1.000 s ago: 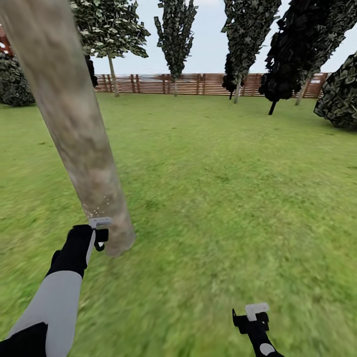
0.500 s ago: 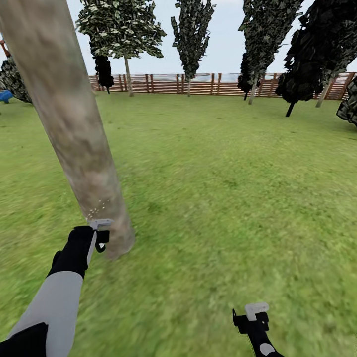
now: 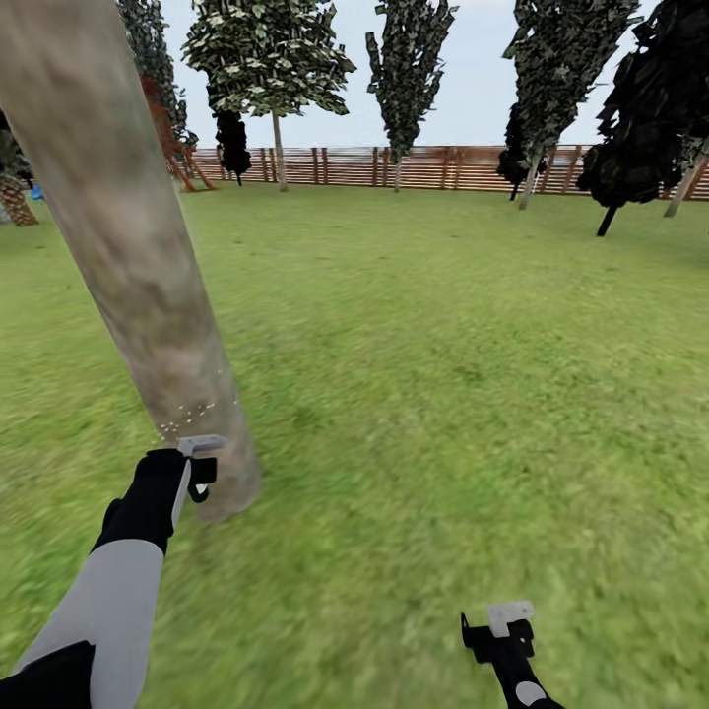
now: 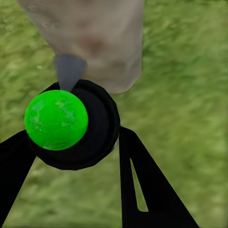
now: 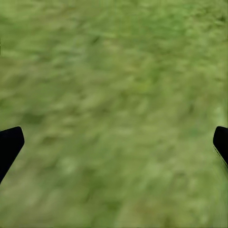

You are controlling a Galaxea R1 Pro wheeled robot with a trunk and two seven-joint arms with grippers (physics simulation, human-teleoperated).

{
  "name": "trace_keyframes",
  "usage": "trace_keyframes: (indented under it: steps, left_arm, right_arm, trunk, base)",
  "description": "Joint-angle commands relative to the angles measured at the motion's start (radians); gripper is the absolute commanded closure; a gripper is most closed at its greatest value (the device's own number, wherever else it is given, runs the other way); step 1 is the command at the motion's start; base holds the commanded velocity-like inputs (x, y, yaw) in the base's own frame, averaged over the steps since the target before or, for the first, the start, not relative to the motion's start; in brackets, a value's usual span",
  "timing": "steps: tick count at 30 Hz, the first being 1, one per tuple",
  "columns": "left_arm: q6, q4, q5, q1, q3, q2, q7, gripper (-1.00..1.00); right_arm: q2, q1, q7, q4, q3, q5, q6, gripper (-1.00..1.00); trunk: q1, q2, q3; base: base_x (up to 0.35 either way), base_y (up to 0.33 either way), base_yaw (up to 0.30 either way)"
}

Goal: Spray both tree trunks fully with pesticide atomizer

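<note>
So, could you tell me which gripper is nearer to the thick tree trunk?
Left. The left gripper is right at the base of the trunk, holding the atomizer toward it. The right gripper hangs open over grass, well off to the side.

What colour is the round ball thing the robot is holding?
Bright green, sitting on a black body; the left wrist view shows it best.

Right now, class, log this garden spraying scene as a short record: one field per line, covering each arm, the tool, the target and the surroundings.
left gripper: shut on the pesticide atomizer, beside the trunk's base
atomizer nozzle: aimed at the tree trunk
spray: pale droplets speckle the lower trunk
right gripper: open, fingers spread above the grass
background: slatted fence, more trees
</note>
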Motion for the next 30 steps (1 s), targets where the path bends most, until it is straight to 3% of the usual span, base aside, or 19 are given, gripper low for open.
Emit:
trace_keyframes:
  steps: [1, 7, 14, 20, 30]
  left_arm:
    - [0.004, -0.001, -0.009, -0.001, 0.002, -0.001, -0.006, 1.00]
    - [0.003, 0.014, -0.008, 0.002, 0.005, 0.002, -0.006, 1.00]
    - [-0.006, 0.024, -0.009, 0.063, 0.013, 0.049, -0.006, 1.00]
    - [-0.007, 0.026, -0.004, 0.080, 0.006, 0.039, -0.003, 1.00]
    - [-0.009, 0.024, -0.003, 0.080, 0.005, 0.033, -0.008, 1.00]
  right_arm:
    - [0.000, 0.000, -0.002, 0.000, 0.009, -0.010, -0.003, -1.00]
    - [-0.001, 0.000, -0.002, 0.001, 0.009, -0.010, -0.003, -1.00]
    - [-0.001, 0.000, -0.002, 0.000, 0.009, -0.009, -0.003, -1.00]
    - [-0.001, 0.000, -0.002, 0.000, 0.009, -0.009, -0.003, -1.00]
    - [-0.002, 0.000, -0.003, 0.001, 0.007, -0.010, -0.003, -1.00]
  trunk:
    - [0.000, 0.000, -0.001]
    - [0.000, 0.000, -0.001]
    - [0.000, 0.000, -0.001]
    - [0.000, 0.000, -0.001]
    - [0.000, 0.000, -0.001]
  base:
    - [0.162, -0.240, 0.276]
    - [0.153, -0.243, 0.277]
    - [0.138, -0.251, 0.277]
    - [0.033, -0.270, 0.250]
    - [0.097, -0.268, 0.015]
